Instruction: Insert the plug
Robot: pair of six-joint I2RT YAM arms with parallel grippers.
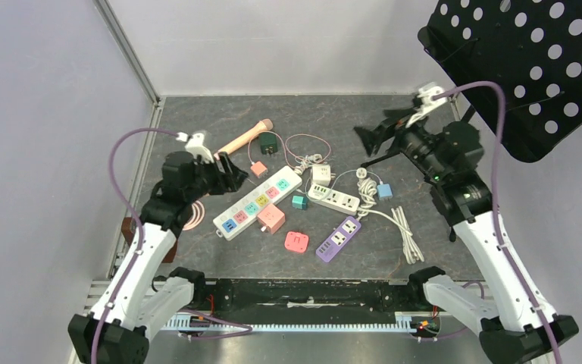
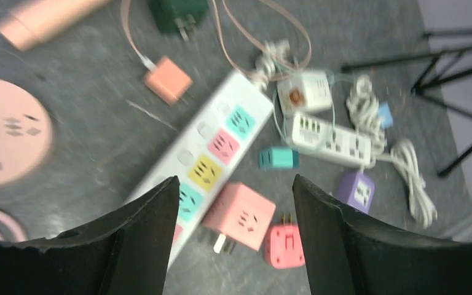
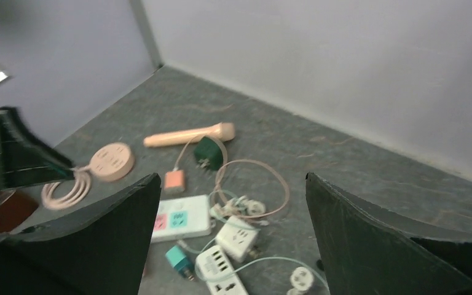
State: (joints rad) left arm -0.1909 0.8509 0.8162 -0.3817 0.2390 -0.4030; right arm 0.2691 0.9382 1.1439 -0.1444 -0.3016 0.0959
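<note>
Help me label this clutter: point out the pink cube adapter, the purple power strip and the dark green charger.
pink cube adapter (image 2: 241, 215), left wrist view, on its socket face.
purple power strip (image 1: 339, 238), top external view, mid top face.
dark green charger (image 3: 208, 152), right wrist view, on its body.

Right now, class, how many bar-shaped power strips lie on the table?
3: a long white strip with coloured sockets at centre, a smaller white strip to its right, and a purple strip below that in the top view. The left arm may hide others.
</note>
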